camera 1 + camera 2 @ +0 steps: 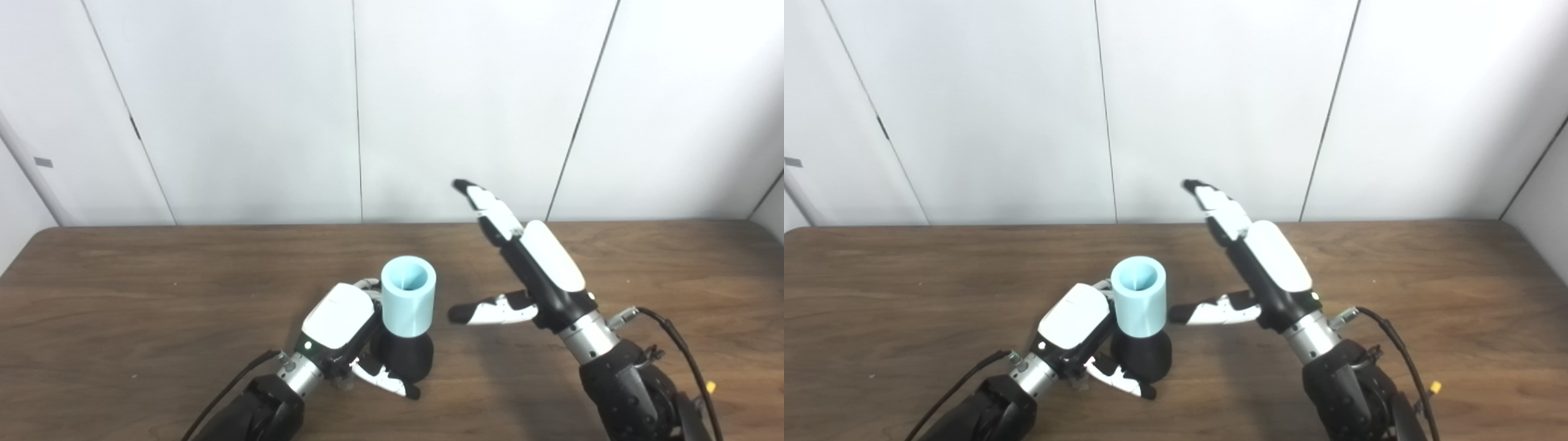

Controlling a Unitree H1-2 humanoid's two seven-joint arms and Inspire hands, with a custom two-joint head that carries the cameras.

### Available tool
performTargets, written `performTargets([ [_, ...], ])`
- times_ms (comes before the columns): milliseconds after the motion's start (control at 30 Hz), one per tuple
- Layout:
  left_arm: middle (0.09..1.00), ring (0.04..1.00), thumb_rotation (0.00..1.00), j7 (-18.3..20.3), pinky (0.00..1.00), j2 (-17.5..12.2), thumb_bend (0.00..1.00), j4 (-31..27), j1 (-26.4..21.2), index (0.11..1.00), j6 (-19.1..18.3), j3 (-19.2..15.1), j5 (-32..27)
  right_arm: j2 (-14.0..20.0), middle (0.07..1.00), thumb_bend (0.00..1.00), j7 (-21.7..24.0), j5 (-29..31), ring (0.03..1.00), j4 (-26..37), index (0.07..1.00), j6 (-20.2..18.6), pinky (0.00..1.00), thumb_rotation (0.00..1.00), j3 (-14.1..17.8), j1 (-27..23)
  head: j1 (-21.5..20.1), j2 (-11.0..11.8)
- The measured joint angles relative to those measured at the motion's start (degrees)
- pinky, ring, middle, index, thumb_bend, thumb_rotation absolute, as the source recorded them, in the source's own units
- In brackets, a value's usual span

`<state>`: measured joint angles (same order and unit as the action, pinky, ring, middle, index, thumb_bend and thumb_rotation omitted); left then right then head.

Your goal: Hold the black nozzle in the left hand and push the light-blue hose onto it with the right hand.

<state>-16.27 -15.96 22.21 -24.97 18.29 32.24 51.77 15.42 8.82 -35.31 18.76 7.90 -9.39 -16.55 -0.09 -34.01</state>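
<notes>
The left robot hand [343, 327] wraps around the black nozzle [405, 358], hiding its left side. The light-blue hose [408, 304] sits upright on top. The right robot hand [1258, 269] is spread, holding nothing, above the desk [1427, 294]. Both views show the same.
</notes>
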Motion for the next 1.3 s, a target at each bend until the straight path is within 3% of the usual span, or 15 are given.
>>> performTargets([
  [100,0.489,0.519,0.0,0.04,0.82,0.06,0.52,0.02,-0.04,0.475,0.0,0.01,0.0,0.01,1.0,0.97,2.29,-2.48,1.0,3.21,0.97,-0.32,1.0,0.79,-1.16,-1.04,0.0,0.0],
  [300,0.476,0.512,0.0,-0.03,0.83,0.07,0.52,0.08,-0.06,0.489,-0.01,0.04,0.0,0.11,1.0,0.96,4.4,-6.37,1.0,3.85,0.989,-0.24,1.0,0.81,-2.7,-1.46,0.0,0.0],
  [567,0.483,0.523,0.0,-0.03,0.82,0.07,0.52,0.09,-0.08,0.482,0.0,0.07,0.0,0.09,0.977,0.94,9.0,-7.3,1.0,6.85,0.949,-0.27,1.0,0.83,-4.13,-1.46,0.09,0.0],
  [1300,0.484,0.522,0.0,0.11,0.83,0.06,0.52,0.16,-0.14,0.48,0.0,0.08,-0.06,0.82,0.903,0.94,13.85,-9.39,1.0,6.47,0.886,-0.5,1.0,0.82,-5.01,0.03,0.35,-0.18],
])
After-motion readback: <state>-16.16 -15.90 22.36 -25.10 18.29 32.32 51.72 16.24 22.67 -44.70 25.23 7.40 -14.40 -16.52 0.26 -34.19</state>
